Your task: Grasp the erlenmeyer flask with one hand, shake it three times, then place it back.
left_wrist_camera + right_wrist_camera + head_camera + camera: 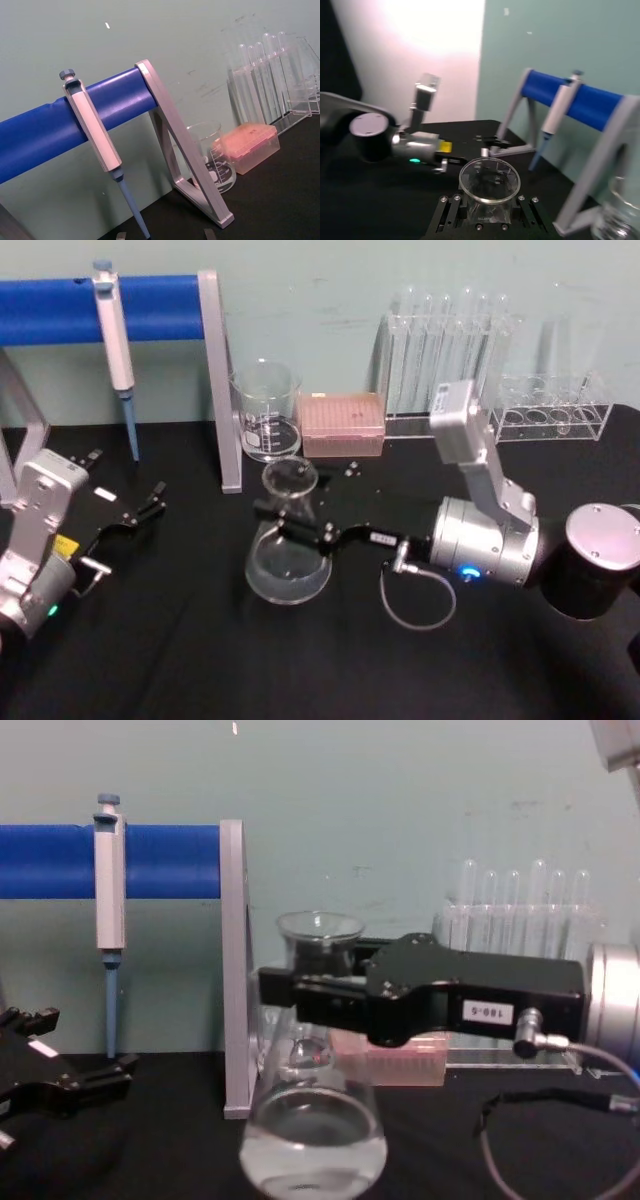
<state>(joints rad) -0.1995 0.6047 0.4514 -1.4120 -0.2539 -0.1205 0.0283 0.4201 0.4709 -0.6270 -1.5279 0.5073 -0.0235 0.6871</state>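
The right gripper [290,521] clamps the erlenmeyer flask [288,575] by its neck from the flask's right, axis upright; the left gripper [141,511] idles open, well left of the flask.

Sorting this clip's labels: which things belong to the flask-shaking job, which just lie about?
In the job: clear glass conical flask; black right pincer, shut on its neck.
Lying about: clear cylindrical glass beaker; pink plastic tip box; clear test-tube rack; white pipette on blue bar; black left pincer, open, far left.
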